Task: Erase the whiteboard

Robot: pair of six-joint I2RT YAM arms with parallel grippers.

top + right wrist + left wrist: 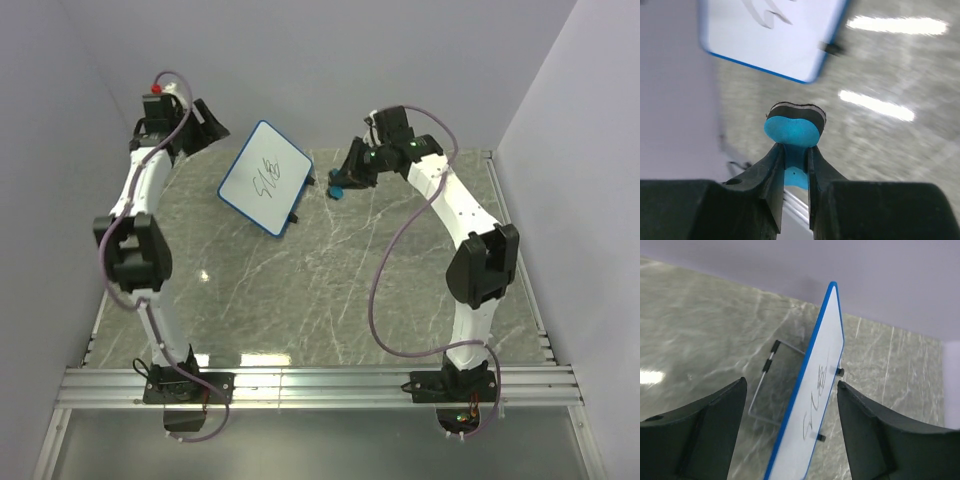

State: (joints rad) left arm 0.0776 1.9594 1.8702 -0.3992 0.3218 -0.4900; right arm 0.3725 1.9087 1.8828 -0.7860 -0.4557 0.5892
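Observation:
The whiteboard (265, 178), white with a blue rim and black scribbles, stands tilted on a wire stand at the back of the table. My left gripper (210, 125) is open beside its upper left corner. In the left wrist view the whiteboard (815, 405) shows edge-on between the spread fingers (715, 425) of the left gripper (792, 381), and neither finger touches it. My right gripper (348, 172) is shut on a small blue eraser (337, 190), just right of the board. In the right wrist view the right gripper (795, 147) holds the eraser (792, 131) a short way from the whiteboard (770, 35).
The thin wire stand (765, 390) props the board from behind. The marble table (330, 290) ends at a metal rail (320, 385) in front. Grey walls close in at the back and on both sides.

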